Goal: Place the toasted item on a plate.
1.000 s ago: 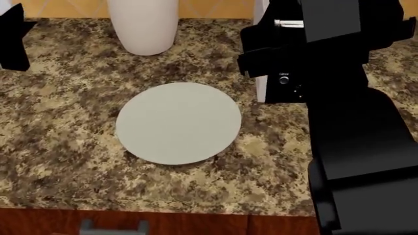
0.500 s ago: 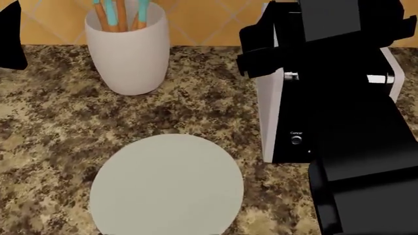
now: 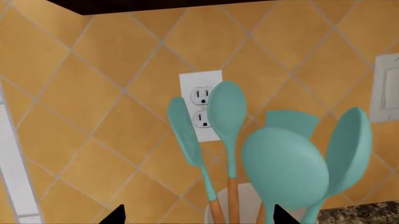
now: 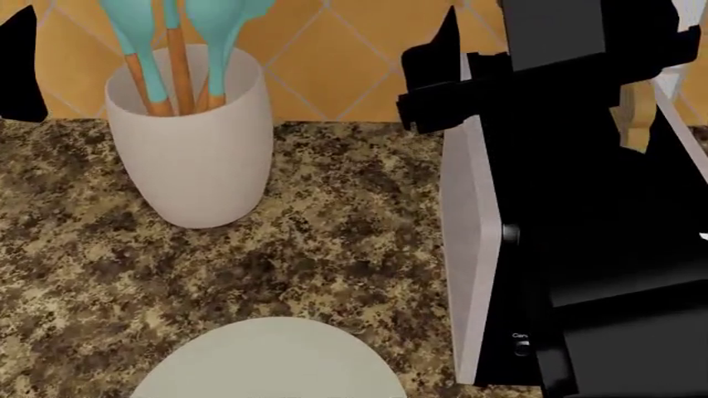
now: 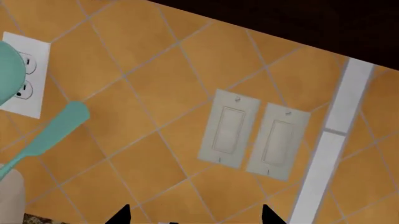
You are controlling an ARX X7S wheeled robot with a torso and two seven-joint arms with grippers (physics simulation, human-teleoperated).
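The bread (image 4: 638,112) peeks from the toaster (image 4: 470,249), behind the right arm and beside the plate (image 4: 265,361). The right gripper (image 5: 193,218) looks open and empty; it should descend squarely over the slice.

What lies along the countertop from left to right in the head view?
Utensil jar holding teal spoons → bare granite countertop → toaster, largely hidden behind the right arm → a tan slice of bread showing past the arm.
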